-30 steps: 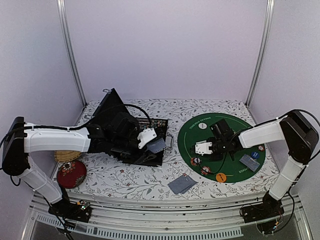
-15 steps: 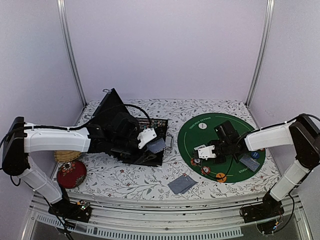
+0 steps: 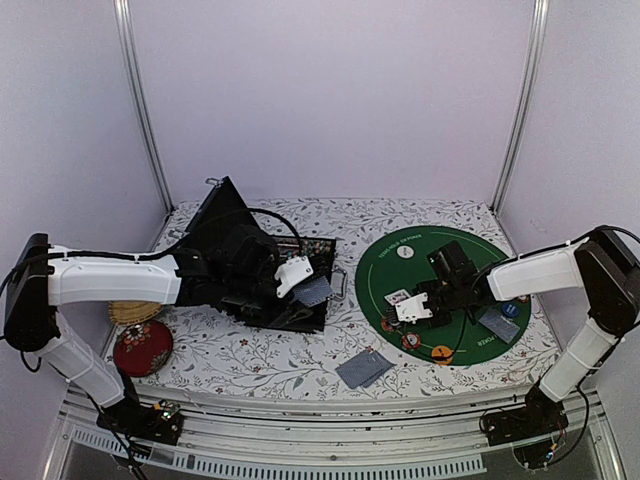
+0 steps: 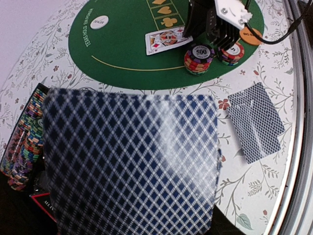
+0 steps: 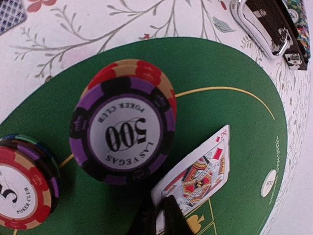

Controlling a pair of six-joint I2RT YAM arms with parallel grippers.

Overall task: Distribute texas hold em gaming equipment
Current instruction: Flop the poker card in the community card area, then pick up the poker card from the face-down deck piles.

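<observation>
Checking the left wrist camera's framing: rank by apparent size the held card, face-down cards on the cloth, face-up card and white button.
1. held card, inflated by nearness
2. face-down cards
3. face-up card
4. white button

A blurred blue-backed card (image 4: 132,161) hides the left fingers (image 3: 296,272) in their wrist view. The right fingers (image 5: 172,215), cropped below, cover a corner of the king card (image 5: 198,171); the chip stack (image 5: 22,188) left of them is cut off.
</observation>
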